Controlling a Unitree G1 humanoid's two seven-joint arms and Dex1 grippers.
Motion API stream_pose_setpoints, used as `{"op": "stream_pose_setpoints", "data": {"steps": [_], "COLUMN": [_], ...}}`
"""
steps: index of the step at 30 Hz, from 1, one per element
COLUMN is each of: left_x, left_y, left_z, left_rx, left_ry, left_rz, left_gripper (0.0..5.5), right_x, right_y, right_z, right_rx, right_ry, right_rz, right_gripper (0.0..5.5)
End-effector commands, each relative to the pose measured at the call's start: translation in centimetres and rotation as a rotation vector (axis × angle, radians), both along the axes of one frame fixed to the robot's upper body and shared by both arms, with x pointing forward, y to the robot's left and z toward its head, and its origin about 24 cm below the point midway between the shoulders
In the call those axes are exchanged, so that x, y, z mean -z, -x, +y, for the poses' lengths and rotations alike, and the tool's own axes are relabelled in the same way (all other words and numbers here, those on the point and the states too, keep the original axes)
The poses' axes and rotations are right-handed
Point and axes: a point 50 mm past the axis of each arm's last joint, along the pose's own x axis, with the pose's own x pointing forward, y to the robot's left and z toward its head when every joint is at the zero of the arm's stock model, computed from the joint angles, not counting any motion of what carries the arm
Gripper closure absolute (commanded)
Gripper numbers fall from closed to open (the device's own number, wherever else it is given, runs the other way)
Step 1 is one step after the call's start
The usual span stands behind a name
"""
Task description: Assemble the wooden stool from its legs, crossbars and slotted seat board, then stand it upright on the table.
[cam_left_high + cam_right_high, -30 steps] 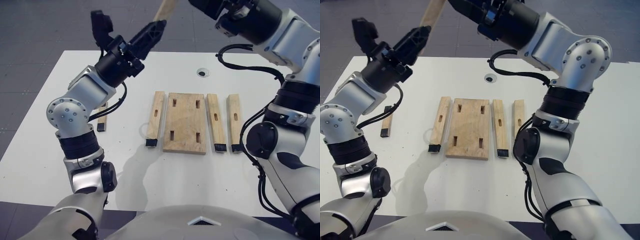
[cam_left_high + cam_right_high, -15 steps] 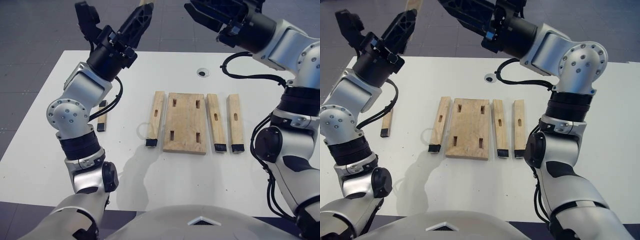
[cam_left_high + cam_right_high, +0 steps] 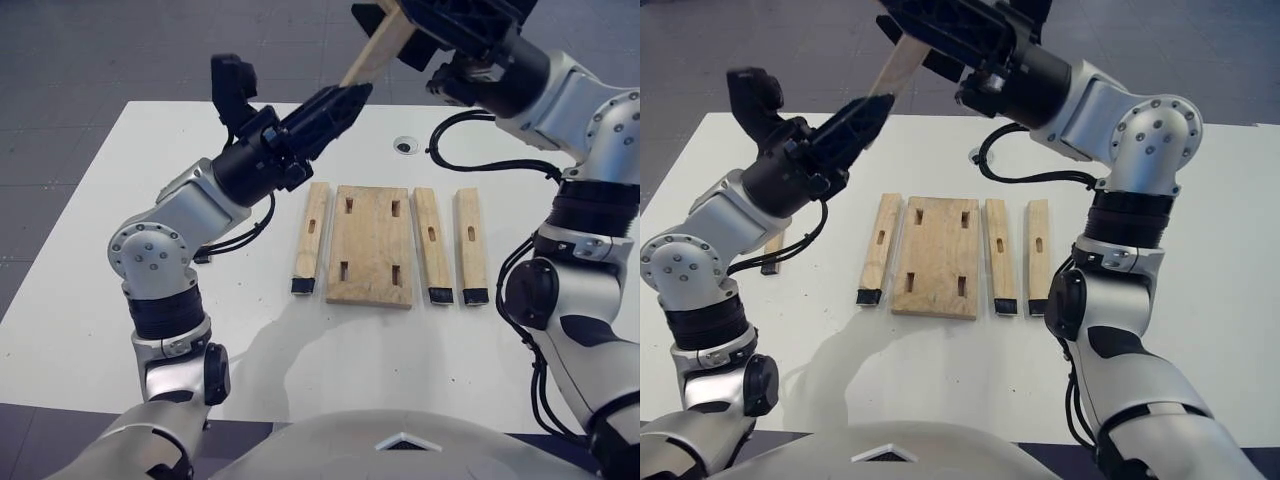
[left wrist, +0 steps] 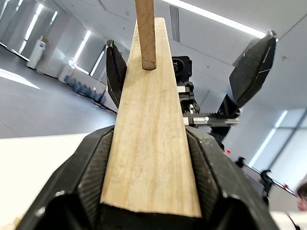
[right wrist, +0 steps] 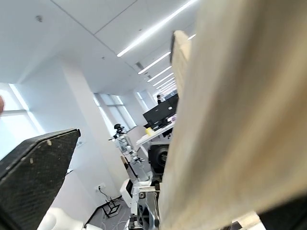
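Observation:
My left gripper [image 3: 343, 96] is shut on a wooden leg [image 3: 378, 52], held high over the table's far side and slanting up to the right. In the left wrist view a thin crossbar [image 4: 145, 33] sticks out of the leg [image 4: 151, 134] near its far end. My right gripper [image 3: 400, 22] is open, its fingers [image 4: 252, 62] spread on either side of the leg's upper end. The slotted seat board [image 3: 370, 245] lies flat mid-table, with one leg [image 3: 310, 235] to its left and two legs [image 3: 432, 245] [image 3: 468, 245] to its right.
A short crossbar [image 3: 770, 250] lies on the white table [image 3: 90, 290] left of the board, partly hidden by my left arm. There is a small round hole [image 3: 405, 147] in the tabletop behind the board. The table's front is bare.
Half a second ago the grippers were apart, the leg pointing up past the frame's top. My left arm has since swung right, bringing the leg's end between the right gripper's fingers.

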Motion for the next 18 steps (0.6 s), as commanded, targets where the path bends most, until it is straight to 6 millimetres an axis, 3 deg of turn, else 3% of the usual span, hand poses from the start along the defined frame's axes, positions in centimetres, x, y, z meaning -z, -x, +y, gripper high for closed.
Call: {"op": "stream_pose_setpoints", "data": {"steps": [1,9,18], "left_x": [1.7,2.1,2.6], "left_y": [-0.8,-1.5,-0.6], "left_z": [1.3,1.4,1.3], "left_rx": [-0.012,-0.059,0.014], "left_ry": [-0.071,-0.041,-0.087], "left_rz": [0.069,0.072,0.076], "left_gripper": [3.44,3.44,3.44], "right_x": [-0.1,-0.3,-0.4], "right_y": [0.6,0.8,1.7], "right_z": [-0.5,-0.5,-0.5], "right_rx": [-0.078,-0.109,-0.185], "right_ry": [-0.015,-0.047,-0.012], "right_rz": [-0.028,-0.054,-0.071], "right_gripper": [0.63,1.86,3.18]}}
